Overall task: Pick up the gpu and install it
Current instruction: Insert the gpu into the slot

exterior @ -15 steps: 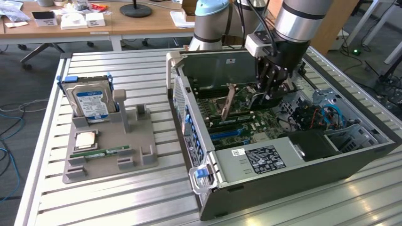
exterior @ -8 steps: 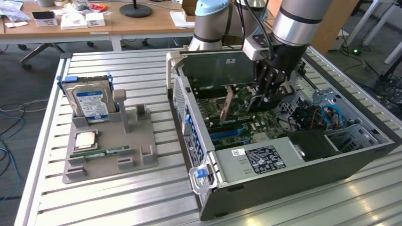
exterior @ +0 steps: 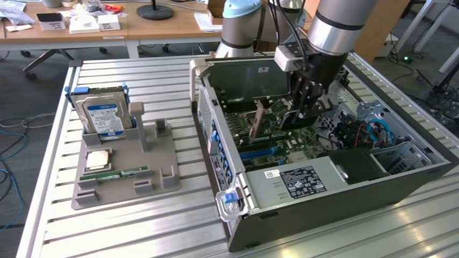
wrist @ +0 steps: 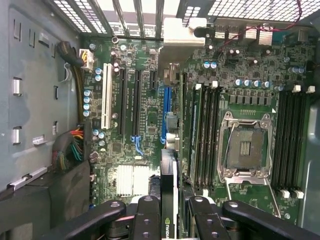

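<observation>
Gripper [wrist: 171,202] sits down inside the case [exterior: 323,215], jaws part-closed and pinching the gpu [wrist: 169,172] on edge, over the motherboard [wrist: 125,170] and in line with the blue slot [wrist: 167,107].

Arm [exterior: 336,24]: silver-grey cylindrical link with a black band, pale blue joint cap [exterior: 240,8] behind. Black cables [exterior: 283,21] run down to a light grey wrist box [exterior: 291,56]. Gripper [exterior: 305,110] black. Wrist view: fingers [wrist: 147,215] are black link bars with round bolt heads.

One gpu [wrist: 169,192], one hard drive [exterior: 107,118], one RAM stick [exterior: 115,174], one case [exterior: 344,215].
</observation>
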Motion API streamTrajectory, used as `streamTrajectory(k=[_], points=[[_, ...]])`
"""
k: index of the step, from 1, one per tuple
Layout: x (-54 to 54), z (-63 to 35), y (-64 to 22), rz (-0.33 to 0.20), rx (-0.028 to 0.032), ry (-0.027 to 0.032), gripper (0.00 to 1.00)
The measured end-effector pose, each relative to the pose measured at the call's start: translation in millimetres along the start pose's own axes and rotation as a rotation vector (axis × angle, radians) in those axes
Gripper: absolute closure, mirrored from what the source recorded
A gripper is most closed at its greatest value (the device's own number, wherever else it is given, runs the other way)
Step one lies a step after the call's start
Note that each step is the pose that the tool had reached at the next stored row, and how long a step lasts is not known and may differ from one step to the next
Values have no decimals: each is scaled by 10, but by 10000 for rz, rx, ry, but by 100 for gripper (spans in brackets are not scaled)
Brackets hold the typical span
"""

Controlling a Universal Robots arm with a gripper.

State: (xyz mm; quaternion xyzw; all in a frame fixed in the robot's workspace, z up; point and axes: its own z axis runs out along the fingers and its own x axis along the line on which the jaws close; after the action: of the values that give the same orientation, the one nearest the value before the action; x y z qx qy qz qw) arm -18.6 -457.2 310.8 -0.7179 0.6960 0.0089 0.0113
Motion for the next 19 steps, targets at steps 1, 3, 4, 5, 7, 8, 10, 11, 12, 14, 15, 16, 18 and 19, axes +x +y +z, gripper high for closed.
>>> streamTrajectory(k=[1,3,4,5,7,8,10,11,12,14,15,16,18,19], points=[[0,4,2,38,2,1,73],[0,8,7,121,3,6,73],[0,9,12,134,3,7,73],[0,12,15,148,4,5,73],[0,15,29,195,5,6,73],[0,16,35,215,6,6,73],[-1,20,46,256,7,6,73],[-1,21,50,269,7,6,73],[-1,21,50,271,8,7,73],[-1,21,50,272,8,6,73],[-1,21,50,273,8,6,73],[-1,21,50,273,8,6,73],[-1,23,51,273,8,5,73],[-1,26,50,273,10,2,73]])
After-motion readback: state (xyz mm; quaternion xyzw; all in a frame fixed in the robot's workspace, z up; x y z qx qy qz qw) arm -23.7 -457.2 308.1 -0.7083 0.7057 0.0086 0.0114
